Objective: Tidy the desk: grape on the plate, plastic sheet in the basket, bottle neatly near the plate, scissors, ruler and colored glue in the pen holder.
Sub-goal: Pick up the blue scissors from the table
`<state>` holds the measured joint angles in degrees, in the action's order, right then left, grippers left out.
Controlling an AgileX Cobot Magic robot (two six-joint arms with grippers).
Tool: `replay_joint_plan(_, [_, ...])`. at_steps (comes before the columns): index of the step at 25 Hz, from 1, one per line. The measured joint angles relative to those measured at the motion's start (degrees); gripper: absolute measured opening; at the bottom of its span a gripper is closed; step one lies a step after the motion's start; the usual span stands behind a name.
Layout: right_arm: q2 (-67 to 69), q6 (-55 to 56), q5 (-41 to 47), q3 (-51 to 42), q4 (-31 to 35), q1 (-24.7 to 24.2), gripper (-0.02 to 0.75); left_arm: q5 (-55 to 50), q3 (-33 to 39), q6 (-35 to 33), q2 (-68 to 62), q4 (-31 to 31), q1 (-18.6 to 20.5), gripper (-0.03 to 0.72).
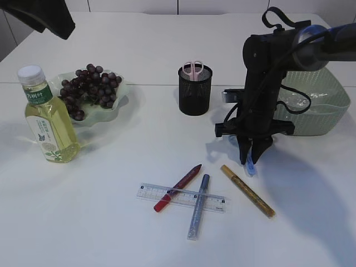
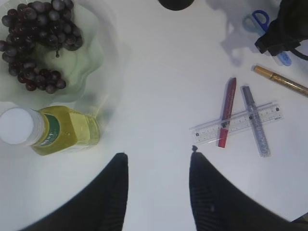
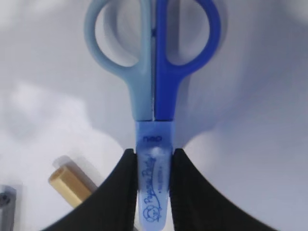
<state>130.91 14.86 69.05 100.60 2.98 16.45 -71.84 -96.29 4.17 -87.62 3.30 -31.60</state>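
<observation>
The right tool (image 1: 250, 157) points down at the white tabletop (image 1: 111, 222) and is clamped on the blue scissors (image 3: 153, 96); the right wrist view shows both fingers (image 3: 122, 192) pressed against the translucent blue blade cover, with the light-blue and dark-blue handle loops projecting beyond the fingertips. Whether the scissors rest on the tabletop or are raised off it cannot be told. The left tool (image 2: 156, 159) hangs above bare tabletop, its jaws moderately apart with nothing between them. The grapes (image 1: 89, 89) lie on the pale green plate (image 1: 125, 92) at far left. The bottle (image 1: 47, 117) of yellow liquid stands upright with a white cap, just in front of the plate and touching or nearly touching its rim. The black mesh pen holder (image 1: 195, 92) stands near the centre, with a pair of pink-handled scissors (image 1: 193, 68) in it. The clear ruler (image 1: 182, 198) lies flat in the foreground; the red glue pen (image 1: 178, 187) and the silver glitter glue pen (image 1: 198, 207) lie crossed under it. The gold glue pen (image 1: 247, 191) lies just right of them, near the right tool. The green basket (image 1: 328, 105) sits at far right behind the right arm; its contents are not legible.
</observation>
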Motion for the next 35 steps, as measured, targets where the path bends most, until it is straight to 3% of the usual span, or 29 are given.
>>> replay_joint_plan(4, [0.00, -4.67, 0.00, 0.00, -0.10, 0.33, 0.154, 0.00, 0.00, 0.08, 0.00, -0.09, 0.00, 0.314])
replay_joint_plan(5, [0.00, -5.34, -0.25, 0.00, -0.21, 0.54, 0.154, 0.00, 0.00, 0.08, 0.00, -0.09, 0.00, 0.351])
replay_joint_plan(6, [0.00, -5.85, -0.73, 0.00, -0.33, 0.82, 0.154, 0.00, 0.00, 0.23, 0.00, -0.09, 0.00, 0.336])
replay_joint_plan(7, [0.00, -6.02, -1.72, 0.00, -0.33, 1.23, 0.154, 0.00, 0.00, 0.28, 0.00, -0.13, 0.00, 0.383])
replay_joint_plan(9, [-0.11, -6.70, -3.85, 0.00, -0.33, 1.81, 0.154, 0.00, 0.00, 0.28, 0.00, -0.13, 0.00, 0.335])
replay_joint_plan(20, [-1.55, -8.17, -10.73, 0.00, -2.98, 2.42, 0.154, 0.00, 0.00, 1.83, 0.00, 2.20, 0.00, 0.317])
replay_joint_plan(28, [-5.26, -8.27, -15.40, 0.00, -5.13, 2.42, 0.154, 0.00, 0.00, 5.33, -0.11, 6.84, 2.29, 0.412])
replay_joint_plan(35, [-7.29, -8.27, -20.38, 0.00, -5.63, 2.42, 0.154, 0.00, 0.00, 5.55, -1.33, 7.56, 4.67, 0.406])
